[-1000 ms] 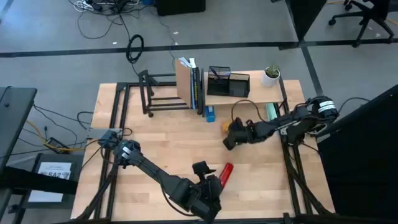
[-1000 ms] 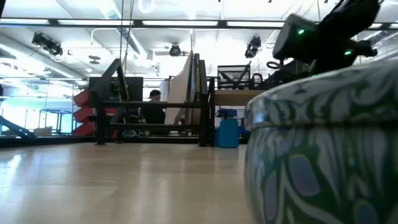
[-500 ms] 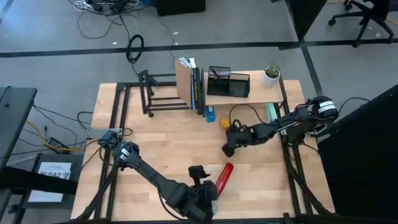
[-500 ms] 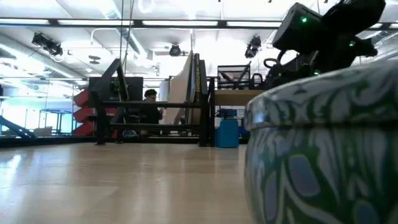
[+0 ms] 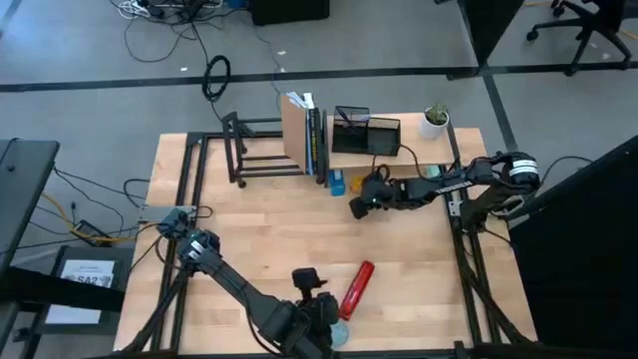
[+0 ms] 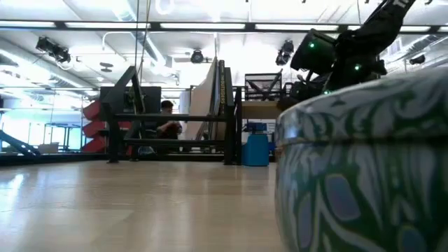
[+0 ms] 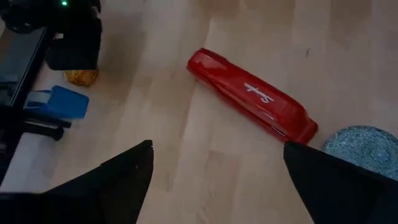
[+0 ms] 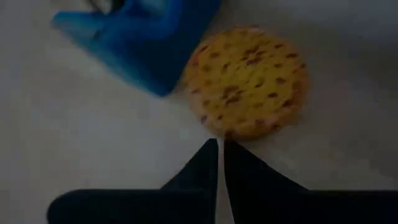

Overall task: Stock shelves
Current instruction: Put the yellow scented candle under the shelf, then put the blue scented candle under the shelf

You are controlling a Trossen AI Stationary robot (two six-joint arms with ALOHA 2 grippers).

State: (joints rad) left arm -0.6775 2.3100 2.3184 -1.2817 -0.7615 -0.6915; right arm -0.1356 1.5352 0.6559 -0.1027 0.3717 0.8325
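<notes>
Right tool [image 5: 357,206] now nearer shelf [image 5: 394,155]

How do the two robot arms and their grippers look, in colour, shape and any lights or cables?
Both arms are dark, made of jointed segments. The left gripper has two broad, dark, wedge-shaped fingers. The right gripper has dark fingers tapering to narrow tips. A black cable loops along the right arm, and small green lights glow on its wrist.

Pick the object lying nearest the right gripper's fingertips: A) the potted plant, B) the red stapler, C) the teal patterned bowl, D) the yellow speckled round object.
D: in the right wrist view the right gripper's closed fingertips sit just short of the yellow speckled round object, beside the blue object.
</notes>
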